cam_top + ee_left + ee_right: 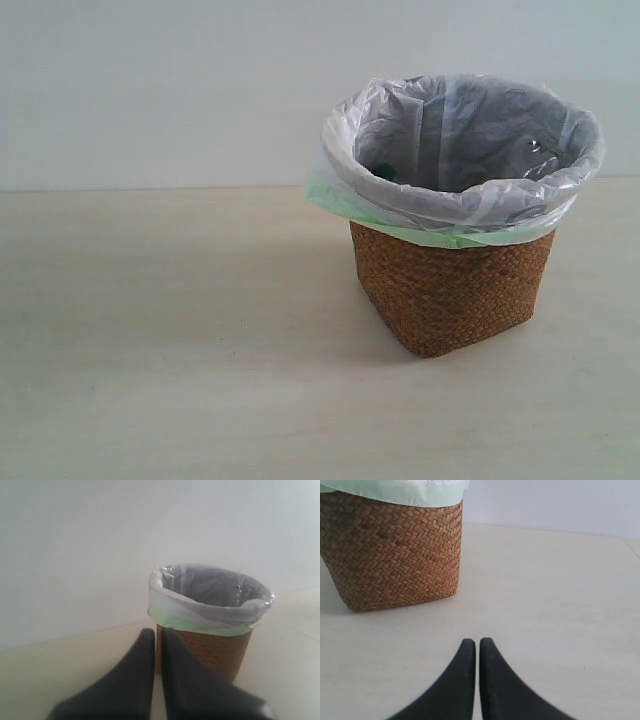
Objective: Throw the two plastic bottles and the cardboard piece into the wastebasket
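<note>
A pale wood-grain counter stretched beneath a plain, light grey-white wall behind it.

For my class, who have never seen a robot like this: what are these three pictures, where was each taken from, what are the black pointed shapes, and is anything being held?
The robot has two arms, each ending in a two-fingered gripper. One picture comes from a camera off the arms and shows a pale table with a woven wastebasket lined with a plastic bag. Neither arm appears in that picture. The other two pictures come from cameras on the wrists. The black shapes are the gripper fingers: the left gripper faces the basket from farther back, and the right gripper hangs low over the table beside it. Both are shut and hold nothing. No loose items lie on the table. Something green and something shiny show inside the bag, too hidden to name.
</note>
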